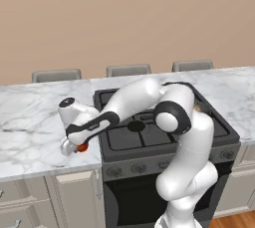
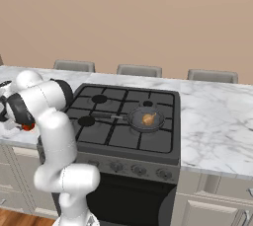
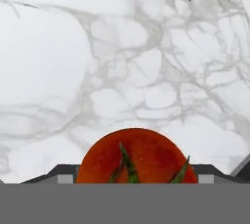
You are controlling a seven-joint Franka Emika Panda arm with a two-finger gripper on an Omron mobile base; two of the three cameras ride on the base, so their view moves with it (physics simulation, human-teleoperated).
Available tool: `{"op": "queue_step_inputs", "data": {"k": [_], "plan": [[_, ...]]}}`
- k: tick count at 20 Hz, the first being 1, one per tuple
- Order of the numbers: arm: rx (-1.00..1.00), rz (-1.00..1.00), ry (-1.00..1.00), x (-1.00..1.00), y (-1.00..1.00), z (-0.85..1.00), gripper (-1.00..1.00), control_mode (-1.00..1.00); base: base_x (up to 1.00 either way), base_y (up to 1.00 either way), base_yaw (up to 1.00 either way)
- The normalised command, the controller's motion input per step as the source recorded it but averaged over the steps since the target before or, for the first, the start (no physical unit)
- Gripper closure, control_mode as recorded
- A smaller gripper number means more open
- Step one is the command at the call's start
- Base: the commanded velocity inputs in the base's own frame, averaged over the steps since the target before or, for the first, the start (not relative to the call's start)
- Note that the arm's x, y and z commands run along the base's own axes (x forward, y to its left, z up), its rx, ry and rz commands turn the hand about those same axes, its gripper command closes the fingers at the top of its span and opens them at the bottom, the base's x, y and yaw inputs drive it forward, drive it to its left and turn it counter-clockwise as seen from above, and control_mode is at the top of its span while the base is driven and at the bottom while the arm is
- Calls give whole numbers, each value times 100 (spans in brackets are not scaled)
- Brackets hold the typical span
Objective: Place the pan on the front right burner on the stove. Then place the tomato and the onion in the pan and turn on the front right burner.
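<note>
Tomato (image 3: 135, 157) sits half cut off between the hand's (image 3: 132, 179) barely visible fingers; grip unclear.

The stove (image 2: 126, 121) sits between two stretches of surface (image 1: 30, 117). The pan (image 2: 146, 120) rests on the front right burner, its handle (image 2: 108, 116) pointing left, and the onion (image 2: 148, 119) lies in it. Left of the stove, near the surface's front edge, the tomato (image 1: 81, 147) lies under the gripper (image 1: 69, 147), between its fingers.
</note>
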Motion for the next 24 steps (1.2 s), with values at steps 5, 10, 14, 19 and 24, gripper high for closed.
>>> {"op": "queue_step_inputs", "data": {"k": [5, 10, 14, 19, 24], "plan": [[0, -10, 0, 0, -37, 54, 100, -100, 0, 0, 0], [3, -13, 0, 0, -43, 54, 100, -100, 0, 0, 0], [5, -13, 0, 0, -42, 38, 100, -100, 0, 0, 0], [7, -11, 0, 0, -54, 28, 100, -100, 0, 0, 0], [5, -11, 0, 0, -61, 22, 100, -100, 0, 0, 0]]}}
